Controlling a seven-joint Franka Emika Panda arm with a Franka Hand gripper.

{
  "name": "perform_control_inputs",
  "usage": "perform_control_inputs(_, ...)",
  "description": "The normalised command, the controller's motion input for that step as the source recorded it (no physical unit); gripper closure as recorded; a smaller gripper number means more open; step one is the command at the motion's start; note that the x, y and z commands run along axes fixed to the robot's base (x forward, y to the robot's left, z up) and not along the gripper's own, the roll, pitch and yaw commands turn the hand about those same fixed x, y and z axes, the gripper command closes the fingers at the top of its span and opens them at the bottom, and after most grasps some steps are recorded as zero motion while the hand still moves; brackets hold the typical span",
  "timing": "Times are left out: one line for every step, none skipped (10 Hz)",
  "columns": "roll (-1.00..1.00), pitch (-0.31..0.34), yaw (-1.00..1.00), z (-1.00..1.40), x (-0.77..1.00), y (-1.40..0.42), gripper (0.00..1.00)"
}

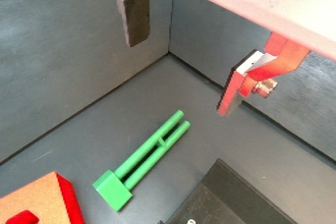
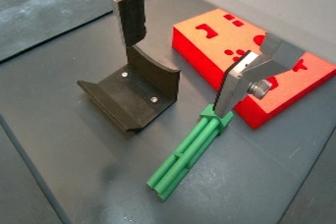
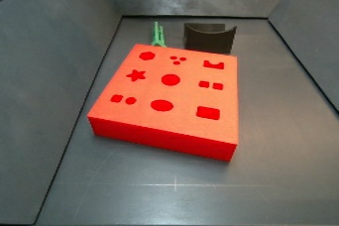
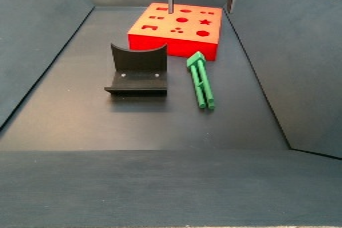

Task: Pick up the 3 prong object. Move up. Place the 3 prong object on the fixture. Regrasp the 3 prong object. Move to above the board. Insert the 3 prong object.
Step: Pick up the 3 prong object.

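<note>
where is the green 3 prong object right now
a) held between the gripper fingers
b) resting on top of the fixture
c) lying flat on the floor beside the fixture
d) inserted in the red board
c: the 3 prong object lies flat on the floor next to the fixture, near the board, while the gripper hangs open above with nothing between its fingers.

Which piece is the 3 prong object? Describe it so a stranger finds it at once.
Start from the big red board on the dark floor; in front of it stands the dark fixture. The 3 prong object lies flat beside the fixture, untouched by the open gripper above. It is the only green thing: a slim, elongated peg.
</note>
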Motion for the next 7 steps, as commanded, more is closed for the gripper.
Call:
perform_control_inputs(0.24,0.0,0.0,-0.58,-0.28,0.1,0.0)
perform_control_inputs(0.14,-0.123,0.16,-1.0,-0.4,0.38,0.0)
perform_control_inputs(0.08,-0.131,0.21,-1.0,-0.45,0.34,0.0)
perform_control_inputs(0.08,-0.126,0.2,-1.0,-0.45,0.32,0.0)
perform_control_inputs(0.06,-0.129,0.08,-1.0,-0.31,0.22,0.0)
perform_control_inputs(0.04,-0.076,0.08,-1.0,0.0,0.11,0.0)
perform_control_inputs(0.03,-0.059,0.08,-1.0,0.04,0.08,0.0)
